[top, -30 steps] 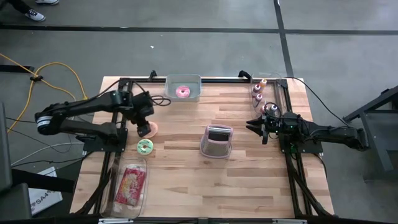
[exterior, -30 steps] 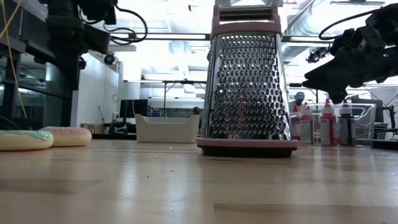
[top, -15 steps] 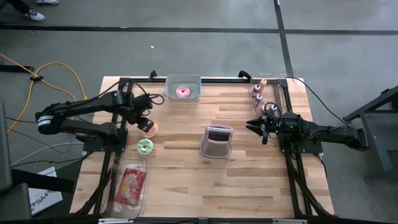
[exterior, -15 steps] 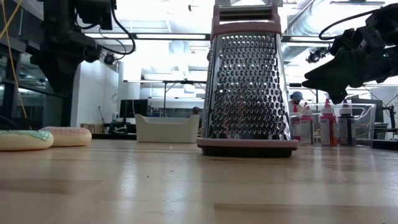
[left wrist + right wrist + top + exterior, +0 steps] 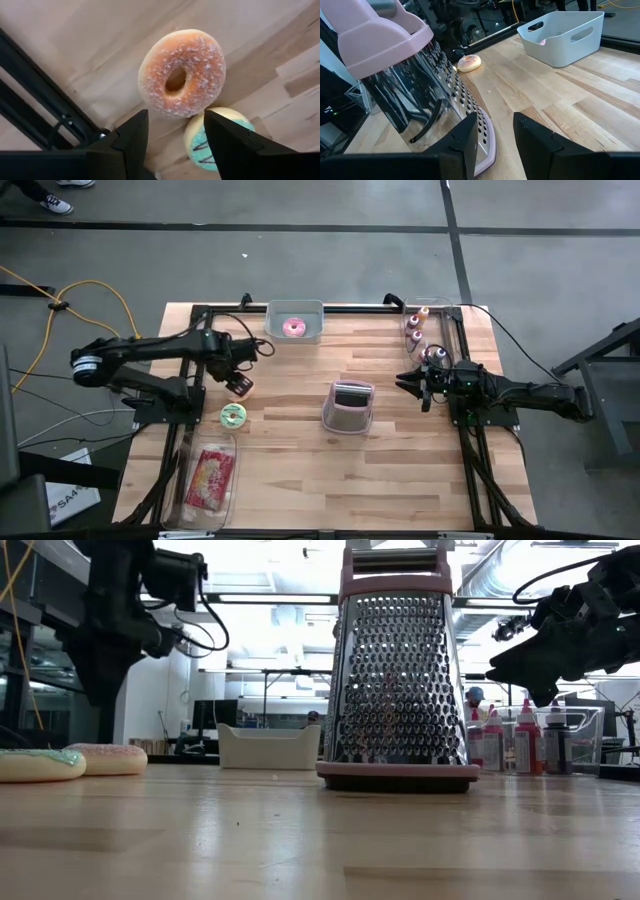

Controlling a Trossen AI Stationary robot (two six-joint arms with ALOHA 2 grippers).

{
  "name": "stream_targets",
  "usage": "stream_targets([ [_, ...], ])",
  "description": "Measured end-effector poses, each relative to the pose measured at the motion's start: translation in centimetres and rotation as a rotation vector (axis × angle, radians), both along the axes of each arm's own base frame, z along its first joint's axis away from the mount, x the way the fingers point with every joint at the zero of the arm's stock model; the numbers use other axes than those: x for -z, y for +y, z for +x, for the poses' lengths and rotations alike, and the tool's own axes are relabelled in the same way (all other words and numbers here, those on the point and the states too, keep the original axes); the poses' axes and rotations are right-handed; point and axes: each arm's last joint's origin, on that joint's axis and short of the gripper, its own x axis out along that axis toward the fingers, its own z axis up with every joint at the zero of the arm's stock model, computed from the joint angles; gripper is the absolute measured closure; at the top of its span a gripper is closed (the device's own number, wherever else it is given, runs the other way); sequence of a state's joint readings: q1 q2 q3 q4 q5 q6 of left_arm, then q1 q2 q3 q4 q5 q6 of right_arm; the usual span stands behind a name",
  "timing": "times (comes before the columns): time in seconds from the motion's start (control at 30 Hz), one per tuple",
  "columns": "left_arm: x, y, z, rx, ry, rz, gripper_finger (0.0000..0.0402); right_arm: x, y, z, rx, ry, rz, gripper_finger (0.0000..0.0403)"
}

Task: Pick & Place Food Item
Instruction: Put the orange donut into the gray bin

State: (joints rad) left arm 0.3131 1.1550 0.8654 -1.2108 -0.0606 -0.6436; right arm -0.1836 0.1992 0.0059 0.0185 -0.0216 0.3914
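Observation:
A sugar-dusted donut [image 5: 181,72] lies flat on the wooden table [image 5: 300,470] near its left edge, also seen in the high view [image 5: 245,388]. A teal-frosted donut [image 5: 215,137] lies beside it, toward the near edge [image 5: 233,414]. My left gripper [image 5: 175,135] hangs open above the two donuts, pointing down, touching neither. A white bin [image 5: 294,323] at the far edge holds a pink donut [image 5: 294,328]. My right gripper [image 5: 408,385] waits partly open at the table's right side, level, aimed at the grater [image 5: 348,406].
The pink-handled metal grater stands upright mid-table. Sauce bottles [image 5: 415,330] stand at the far right. A clear tray with a red snack packet [image 5: 209,478] sits at the near left. Black frame rails [image 5: 190,395] run along the table's left and right sides.
My left gripper has sunk toward the sugar-dusted donut and rolled about the line it points along, staying open. The donuts have not moved.

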Motion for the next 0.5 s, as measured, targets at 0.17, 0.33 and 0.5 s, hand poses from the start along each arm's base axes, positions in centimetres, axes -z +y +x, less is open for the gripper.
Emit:
stream_targets([
  [0.17, 0.7, 0.0, 0.6, 0.068, -0.002, 0.033, 0.0218, 0.0, 0.0, 0.0, 0.0, 0.0, 0.0, 0.0289],
  [0.33, 1.9, 0.2, 0.4, 0.07, -0.002, 0.035, 0.0218, 0.0, 0.0, 0.0, 0.0, 0.0, 0.0, 0.0289],
  [0.5, 3.1, 0.6, 0.0, 0.012, 0.005, 0.027, 0.0218, 0.0, 0.0, 0.0, 0.0, 0.0, 0.0, 0.0289],
])
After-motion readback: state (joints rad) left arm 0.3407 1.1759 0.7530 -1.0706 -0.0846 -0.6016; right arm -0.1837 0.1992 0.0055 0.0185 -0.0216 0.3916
